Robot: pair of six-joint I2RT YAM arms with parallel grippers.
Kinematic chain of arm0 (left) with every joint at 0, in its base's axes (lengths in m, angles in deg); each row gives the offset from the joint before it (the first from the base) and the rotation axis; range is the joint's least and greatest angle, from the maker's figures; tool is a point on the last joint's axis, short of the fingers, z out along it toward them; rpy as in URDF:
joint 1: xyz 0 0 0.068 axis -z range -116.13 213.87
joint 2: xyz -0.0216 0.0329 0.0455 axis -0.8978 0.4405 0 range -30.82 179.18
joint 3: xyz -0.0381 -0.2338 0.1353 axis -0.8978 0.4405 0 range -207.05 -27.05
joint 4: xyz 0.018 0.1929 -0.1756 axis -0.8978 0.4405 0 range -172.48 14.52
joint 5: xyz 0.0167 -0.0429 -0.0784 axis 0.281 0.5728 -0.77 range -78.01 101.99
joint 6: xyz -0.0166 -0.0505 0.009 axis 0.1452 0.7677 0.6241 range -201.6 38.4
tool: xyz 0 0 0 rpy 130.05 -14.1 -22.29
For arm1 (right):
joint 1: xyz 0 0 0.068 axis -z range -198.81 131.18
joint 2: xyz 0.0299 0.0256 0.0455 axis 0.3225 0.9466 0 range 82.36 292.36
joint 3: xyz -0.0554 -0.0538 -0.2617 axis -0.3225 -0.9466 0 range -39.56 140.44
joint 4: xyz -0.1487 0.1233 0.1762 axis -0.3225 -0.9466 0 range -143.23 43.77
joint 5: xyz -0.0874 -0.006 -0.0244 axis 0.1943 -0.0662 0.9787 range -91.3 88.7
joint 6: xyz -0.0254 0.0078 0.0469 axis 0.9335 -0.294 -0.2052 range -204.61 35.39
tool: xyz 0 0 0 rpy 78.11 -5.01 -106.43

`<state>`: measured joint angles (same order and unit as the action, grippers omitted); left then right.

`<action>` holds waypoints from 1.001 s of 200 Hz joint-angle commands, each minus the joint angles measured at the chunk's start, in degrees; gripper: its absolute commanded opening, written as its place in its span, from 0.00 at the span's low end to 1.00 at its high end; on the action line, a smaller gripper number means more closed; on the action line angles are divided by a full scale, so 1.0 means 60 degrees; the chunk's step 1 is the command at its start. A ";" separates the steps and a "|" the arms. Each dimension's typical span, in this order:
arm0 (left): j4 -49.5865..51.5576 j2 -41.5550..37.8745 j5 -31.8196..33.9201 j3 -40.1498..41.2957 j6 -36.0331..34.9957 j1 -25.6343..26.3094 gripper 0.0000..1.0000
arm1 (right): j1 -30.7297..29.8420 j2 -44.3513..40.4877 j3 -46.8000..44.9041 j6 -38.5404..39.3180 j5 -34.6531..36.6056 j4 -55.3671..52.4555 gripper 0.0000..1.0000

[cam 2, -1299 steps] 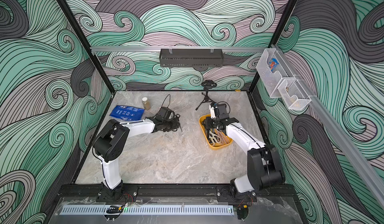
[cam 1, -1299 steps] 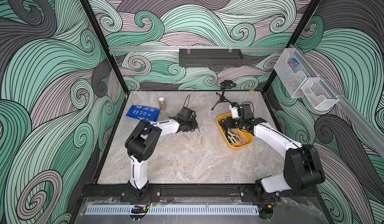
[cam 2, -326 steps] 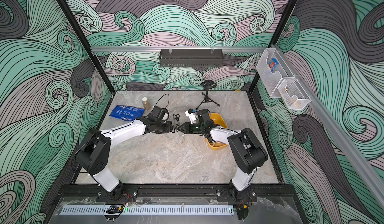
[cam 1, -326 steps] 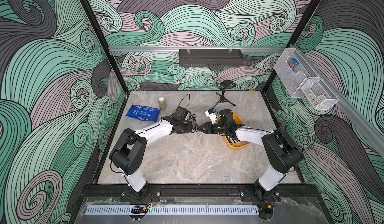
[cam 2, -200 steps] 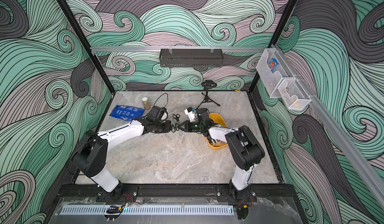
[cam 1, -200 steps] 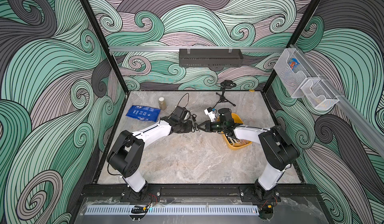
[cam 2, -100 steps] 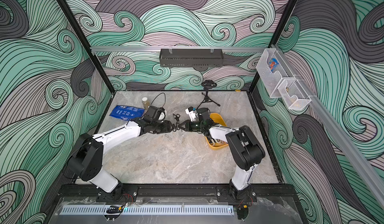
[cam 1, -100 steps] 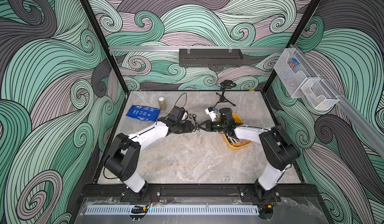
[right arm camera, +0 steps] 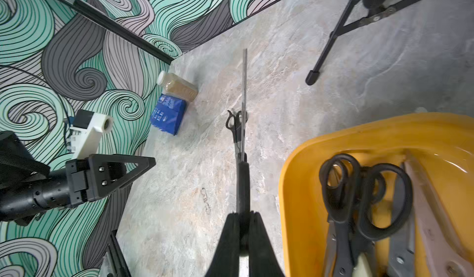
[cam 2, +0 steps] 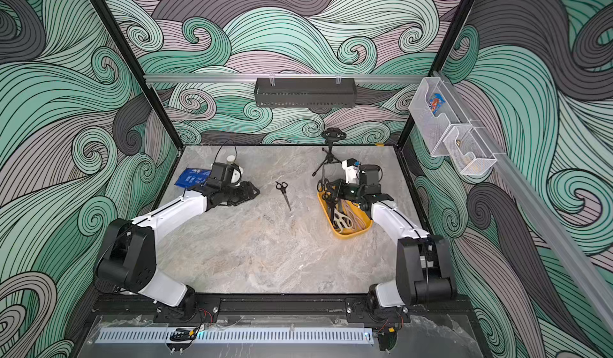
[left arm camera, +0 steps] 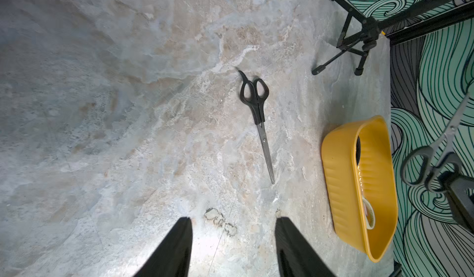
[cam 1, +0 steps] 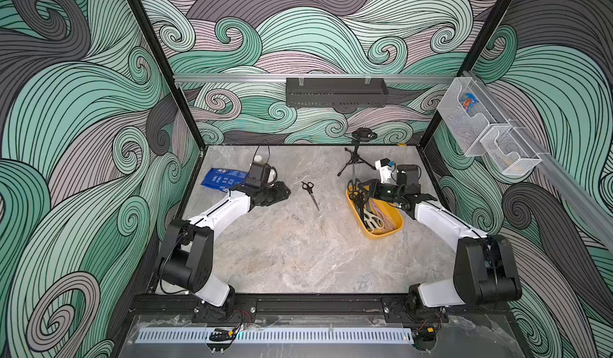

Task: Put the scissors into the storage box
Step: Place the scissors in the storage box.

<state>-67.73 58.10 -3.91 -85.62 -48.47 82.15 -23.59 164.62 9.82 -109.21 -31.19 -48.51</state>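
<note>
Where the counter [cam 1: 298, 257] meets its near edge, the two arm bases stand at 7 and 5 o'clock in both top views, each arm reaching into the far half. Farther in, at about 10 o'clock, the left fingers [left arm camera: 177, 250] are spread apart with nothing between them, pointing toward 3 o'clock. Just past their tips, one black-handled pair of scissors [cam 1: 310, 194] lies flat and closed on the counter, with its rings toward 11 o'clock and its tips toward 5, apart from both arms. At its 3 o'clock side sits the storage box [cam 1: 381, 235], a yellow tub whose length runs from 11 to 5 o'clock. Inside it lie two black-handled pairs [right arm camera: 338, 224] side by side, a cream pair [cam 1: 373, 221] and something pale pink beside them. By the box's 11 o'clock end, the right fingers [right arm camera: 228, 242] are pressed together on a dark-handled pair [right arm camera: 242, 183], gripped close to its rings and held off the counter with its blades closed. Beyond the box, a small black tripod [cam 1: 356, 160] stands at 1 o'clock. At 10 o'clock, by the back wall, lie a blue packet [cam 1: 222, 179] and a capped jar [right arm camera: 177, 87].
</note>
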 commanded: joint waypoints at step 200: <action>0.1405 0.3337 0.1281 -0.2993 -0.1097 0.0629 0.51 | 0.0829 -0.1097 -0.0658 0.1039 0.3324 -0.2386 0.39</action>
<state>-63.23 75.37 -0.67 -98.71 -52.54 84.01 -18.56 161.06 3.03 -103.73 -15.65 -62.50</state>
